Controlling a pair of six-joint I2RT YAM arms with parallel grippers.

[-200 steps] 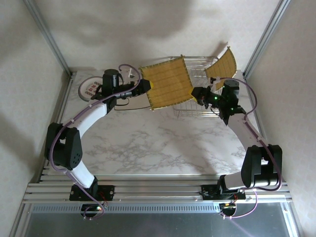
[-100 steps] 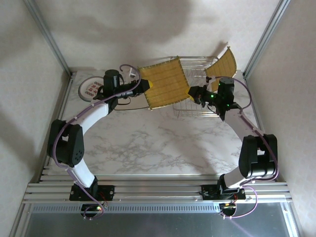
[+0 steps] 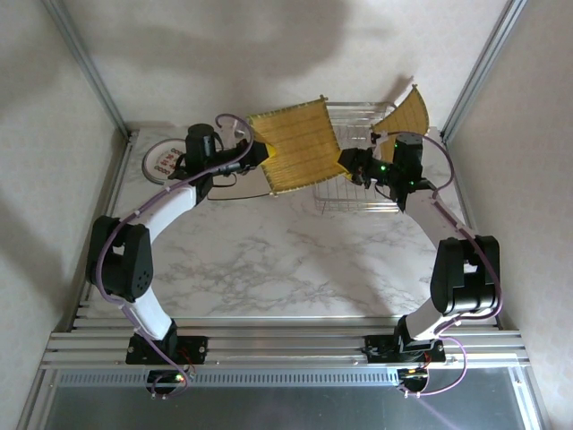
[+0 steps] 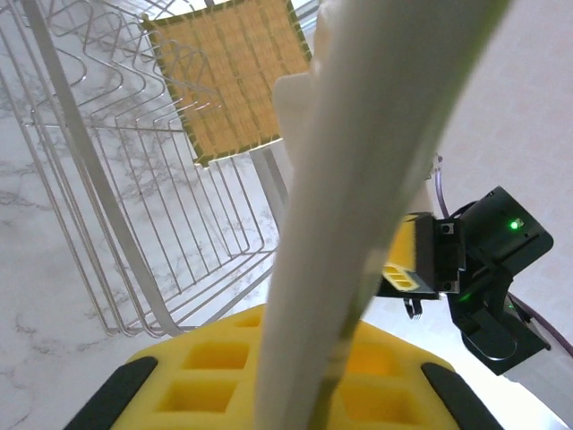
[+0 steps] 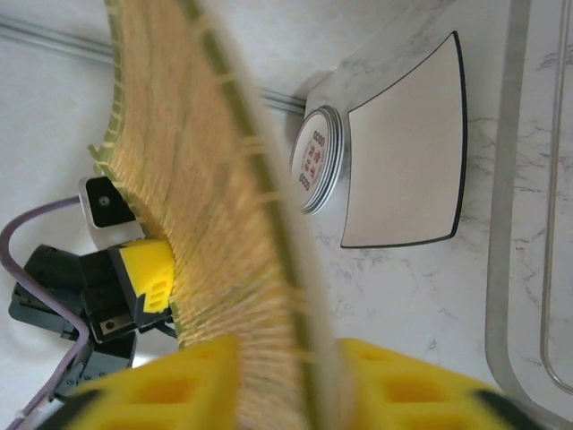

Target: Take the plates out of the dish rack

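At the 10 o'clock corner of the desk point(image 3: 269, 260) lies a stack of round plates point(image 3: 164, 161). The right wrist view shows a white square plate point(image 5: 407, 148) flat just beside them. The left pincer point(image 3: 258, 154) is closed narrowly on the 9 o'clock edge of the large woven plate point(image 3: 295, 145), its yellow pads on both faces. Since a second ago this plate has gone a little toward 12 o'clock and sits higher and more tilted. The right pincer point(image 3: 347, 166) has come in toward 10 o'clock from beside the rack. It is now opening to let go of the plate's 3 o'clock edge, which runs edge-on between its yellow fingers in its own wrist view. The plate thus hangs between both arms over the 9 o'clock end of the dish rack point(image 3: 358, 195). From above it seems clear of the wires, though its lower corner is hard to judge. A second woven plate point(image 3: 407, 116) stands upright at the rack's 1 o'clock corner, apart from the held one. The right wall post stands just beside the rack's 3 o'clock side, leaving little room there. The marble toward 6 o'clock, between the arms, lies open.
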